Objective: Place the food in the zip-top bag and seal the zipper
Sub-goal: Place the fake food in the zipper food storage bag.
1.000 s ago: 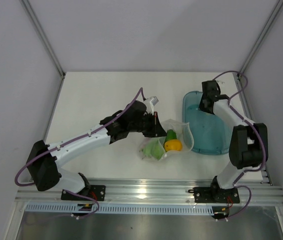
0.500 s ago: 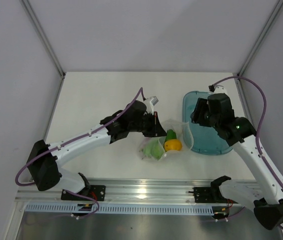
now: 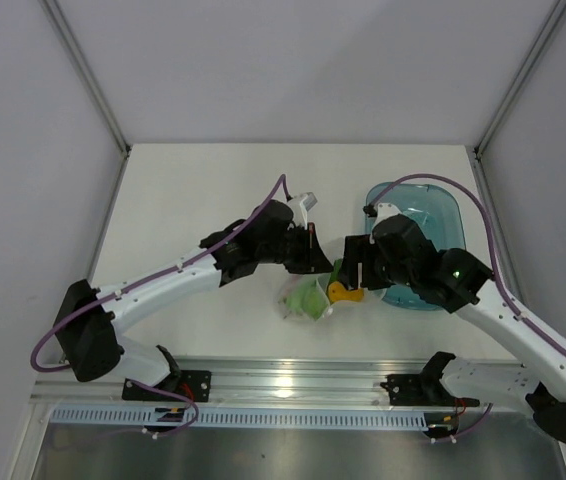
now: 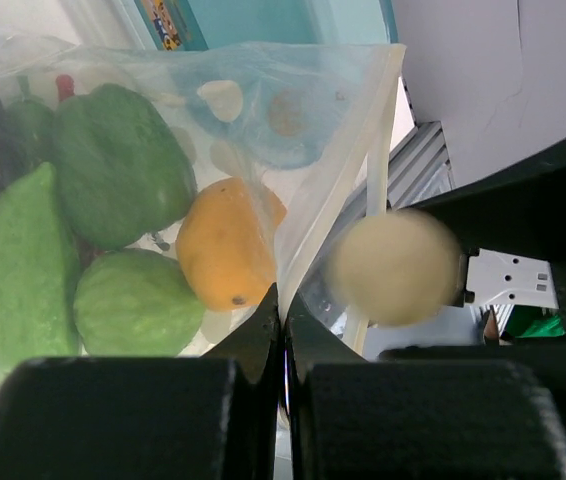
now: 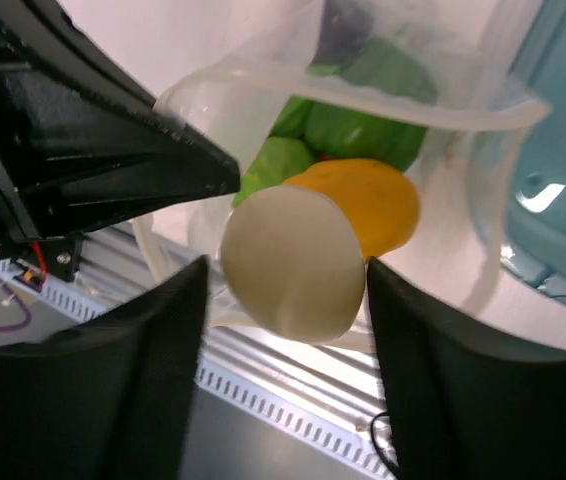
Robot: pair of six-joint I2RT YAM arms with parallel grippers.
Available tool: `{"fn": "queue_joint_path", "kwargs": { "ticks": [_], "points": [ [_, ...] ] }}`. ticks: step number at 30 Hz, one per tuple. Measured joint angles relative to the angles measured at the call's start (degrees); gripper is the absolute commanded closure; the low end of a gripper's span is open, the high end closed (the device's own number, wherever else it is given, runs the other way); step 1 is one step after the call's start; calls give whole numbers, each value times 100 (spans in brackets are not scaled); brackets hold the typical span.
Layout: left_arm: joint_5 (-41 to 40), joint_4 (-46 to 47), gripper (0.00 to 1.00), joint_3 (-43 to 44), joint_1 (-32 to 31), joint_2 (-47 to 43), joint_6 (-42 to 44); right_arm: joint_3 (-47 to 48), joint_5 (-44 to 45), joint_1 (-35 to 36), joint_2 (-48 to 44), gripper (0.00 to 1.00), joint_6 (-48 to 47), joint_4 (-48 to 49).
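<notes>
The clear zip-top bag lies at the table's middle front with its mouth held open. Inside are a green pepper, a green cucumber, another green piece and a yellow-orange fruit. My left gripper is shut on the bag's rim beside the zipper strip. My right gripper holds a round white piece between its fingers, just above the open mouth. The white piece also shows in the left wrist view.
The teal-blue tray stands right of the bag, partly under my right arm. The aluminium rail runs along the near edge. Grey walls enclose the table on three sides.
My right arm has swung left from the far side of the tray to the bag's mouth, carrying the white piece. My left arm and the bag have stayed put.
</notes>
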Motion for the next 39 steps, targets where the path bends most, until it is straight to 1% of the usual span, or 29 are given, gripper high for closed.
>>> {"fn": "queue_joint_path", "kwargs": {
  "ticks": [1, 2, 3, 4, 12, 18, 23, 28, 33, 39],
  "points": [
    [0, -7, 99, 0, 0, -7, 0, -28, 7, 87, 46, 24, 48, 2],
    [-2, -26, 99, 0, 0, -13, 2, -57, 2, 162, 87, 23, 70, 7],
    [-2, -50, 99, 2, 0, -20, 2, -90, -2, 210, 116, 13, 87, 15],
    [-2, -87, 100, 11, 0, -28, 2, -120, 2, 229, 133, 1, 111, 20],
    [-13, -254, 99, 20, 0, -164, 26, -111, 332, 122, 155, 0, 142, -59],
    [-2, -313, 99, 20, 0, -205, 52, 208, 396, -739, 151, 1, 74, -251],
    [72, -398, 99, 55, 0, -205, 140, 262, 271, -1421, 7, 1, -240, -286],
    [146, -496, 99, 105, 2, -205, 201, 208, -201, -2083, -160, 1, -522, -334],
    [254, -498, 99, 107, 4, -205, 188, -251, -1060, -2124, -494, 0, -562, -284],
    [326, -494, 99, 107, 7, -221, 177, -533, -1543, -2103, -693, 4, -601, -247]
  ]
}}
